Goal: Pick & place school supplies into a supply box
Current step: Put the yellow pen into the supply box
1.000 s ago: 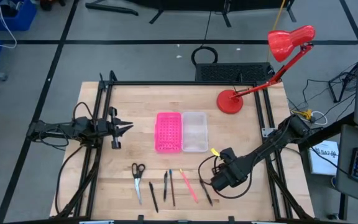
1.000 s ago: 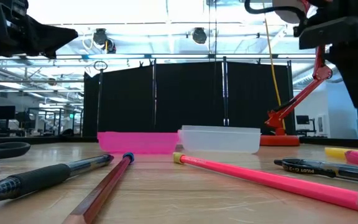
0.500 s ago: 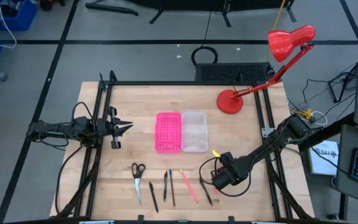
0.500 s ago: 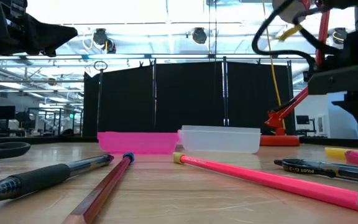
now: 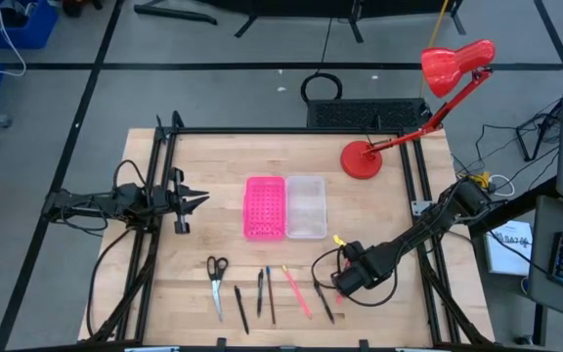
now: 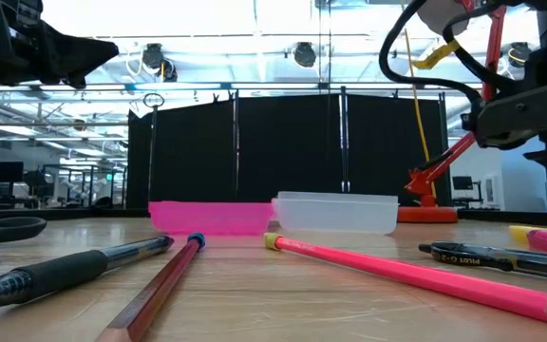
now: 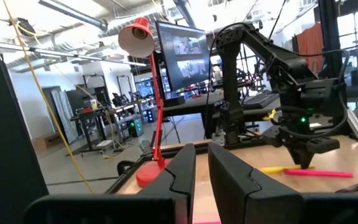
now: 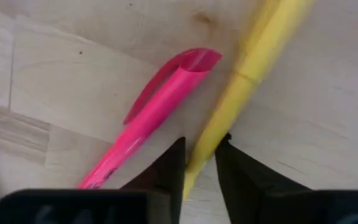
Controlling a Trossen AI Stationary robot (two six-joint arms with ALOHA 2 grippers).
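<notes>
the right gripper (image 8: 199, 163) is down at the wooden table (image 5: 379, 210), its dark fingers pinched on a thin yellow pen (image 8: 244, 84) beside a pink pen (image 8: 151, 115). the clear plastic supply box (image 5: 306, 206) sits mid-table, touching a bright pink perforated panel (image 5: 265, 207). the left gripper (image 7: 201, 177) waits at the left edge, fingers nearly together, holding nothing.

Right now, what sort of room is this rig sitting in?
Probably a robotics lab or workshop: the wooden table stands in a black metal frame, a monitor and more desks show behind, with black curtain panels and open ceiling ducts.
</notes>
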